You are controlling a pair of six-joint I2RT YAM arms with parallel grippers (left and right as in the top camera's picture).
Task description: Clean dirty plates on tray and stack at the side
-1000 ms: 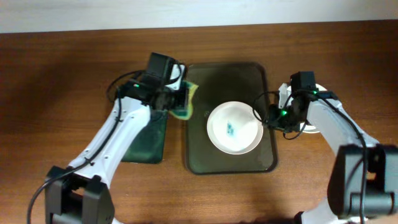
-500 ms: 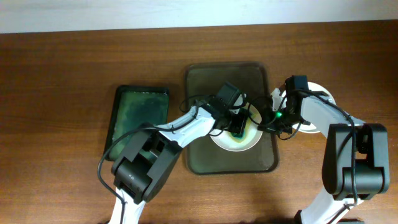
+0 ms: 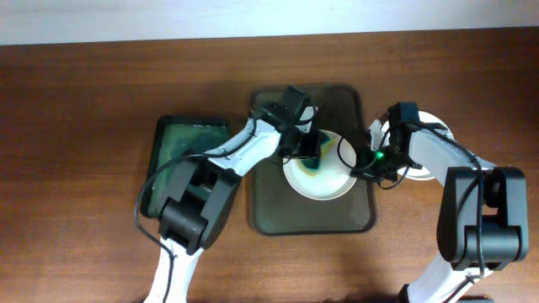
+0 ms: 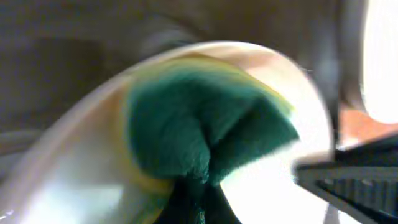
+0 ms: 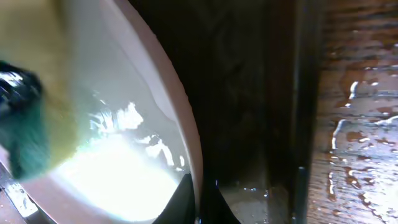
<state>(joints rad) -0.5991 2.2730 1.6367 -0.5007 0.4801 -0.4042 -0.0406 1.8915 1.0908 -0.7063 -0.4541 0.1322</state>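
— Plate (image 3: 330,183), white, round, shallow: whereabouts?
— Inside the tray (image 3: 274,210), roughly central, right edge close to the tray's right rim.
— Description of tray?
— Large, dark olive-brown, rounded corners, raised rim. Flat on the tabletop (image 3: 84,126), mid-table.
— Condition of left gripper (image 3: 306,148)?
— Clamped on a sponge (image 4: 199,124), green face over yellow backing. Pressed down onto the plate's upper-left portion. Wrist view heavily blurred, fingers barely legible.
— Plate surface around it?
— Green tint just beside the sponge. Smear or sponge edge, impossible to tell. Remainder plain white.
— Condition of right gripper (image 5: 200,204)?
— Closed on the plate's right rim, one finger inside the rim, one outside, low over the tray's right side.
— Other stock?
— Second white plate (image 3: 436,124), on bare tabletop just right of the tray, largely hidden beneath the right arm. Single or stacked, cannot tell.
— Anything left of the tray?
— Narrow dark green tray (image 3: 189,151), just beside the large one, not touching.
— Tabletop finish?
— Dark brown wood grain. Glints of water beside the tray's right rim in the right wrist view.
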